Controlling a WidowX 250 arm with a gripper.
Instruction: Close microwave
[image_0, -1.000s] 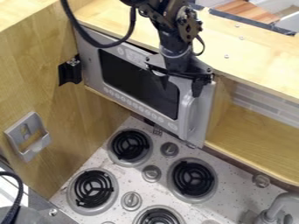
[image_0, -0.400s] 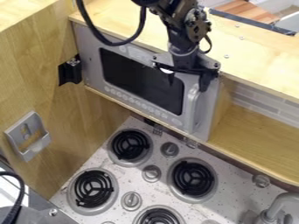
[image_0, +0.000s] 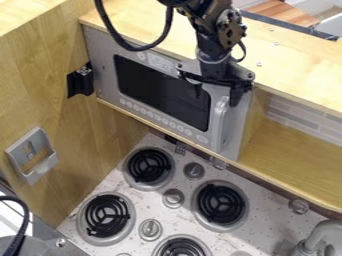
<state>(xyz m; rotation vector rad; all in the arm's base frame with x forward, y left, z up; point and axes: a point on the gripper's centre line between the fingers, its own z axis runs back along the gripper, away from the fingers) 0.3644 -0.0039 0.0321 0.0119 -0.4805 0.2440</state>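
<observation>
At the cabinet (image_0: 294, 72) | microwave door (image_0: 160, 90) swung in flush | hand (image_0: 216, 99) moved inward

And you're seeing the grey microwave (image_0: 101, 55) sitting in the wooden cabinet (image_0: 287, 150), its door (image_0: 231, 145) lying shut and flush, its dark window (image_0: 160, 92) facing out, round buttons (image_0: 157, 117) running beneath, the pale handle (image_0: 219, 120) standing beside the window.
</observation>
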